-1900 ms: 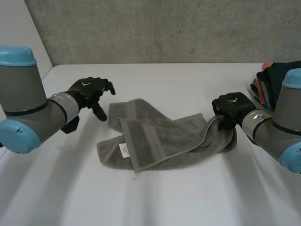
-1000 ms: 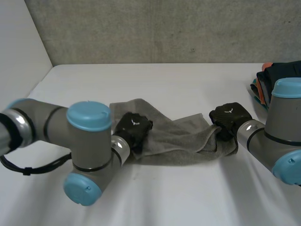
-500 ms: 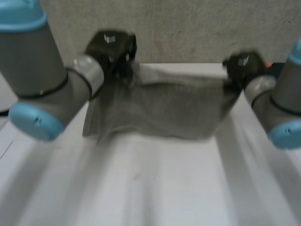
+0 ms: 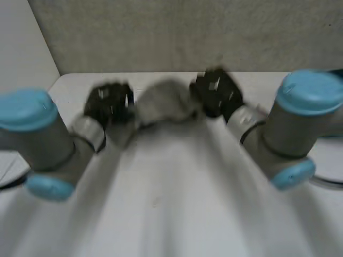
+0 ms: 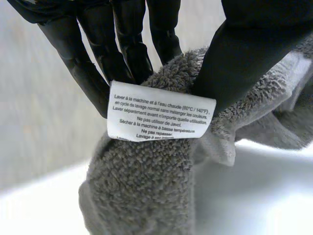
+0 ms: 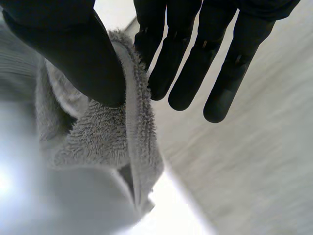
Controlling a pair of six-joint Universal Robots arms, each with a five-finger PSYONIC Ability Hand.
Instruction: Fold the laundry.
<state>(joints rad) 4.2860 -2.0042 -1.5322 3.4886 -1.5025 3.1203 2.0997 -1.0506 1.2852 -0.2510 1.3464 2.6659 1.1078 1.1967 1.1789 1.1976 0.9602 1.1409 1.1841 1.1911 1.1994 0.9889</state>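
Grey towel [image 4: 163, 103] bunched between left robot hand [image 4: 107, 104], pinching beside the label [image 5: 160, 111], and right robot hand [image 4: 214, 92], pinching its hem

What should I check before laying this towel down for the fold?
1. Left hand pinching the towel by its care label: ok.
2. Right hand pinching the towel's hemmed edge: ok.
3. Towel stretched flat between the hands: not ok, bunched in the head view.
4. Both held points are corners: cannot tell.
5. Towel lifted clear of the table: ok.
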